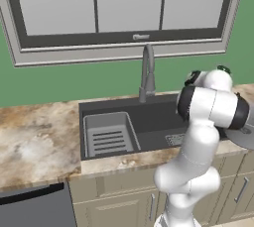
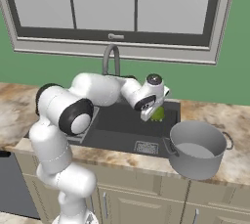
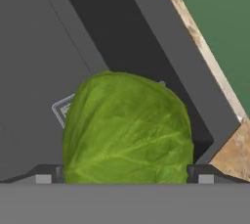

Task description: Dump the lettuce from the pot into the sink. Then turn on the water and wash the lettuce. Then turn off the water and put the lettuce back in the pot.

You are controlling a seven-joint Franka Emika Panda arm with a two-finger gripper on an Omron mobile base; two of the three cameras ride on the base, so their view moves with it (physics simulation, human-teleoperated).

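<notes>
The sink (image 2: 122, 130) is set into the counter (image 1: 34, 137), below the window (image 1: 119, 8). The faucet (image 1: 147, 72) stands at the sink's rear edge. A slotted rack (image 1: 109, 134) occupies the sink's left end. The drain grate (image 2: 146, 147) lies in the basin floor near the front edge. The lettuce (image 3: 127, 130) is held in the gripper, above the right part of the sink. The pot (image 2: 197, 149) stands on the counter, just beside the sink's right front corner.
</notes>
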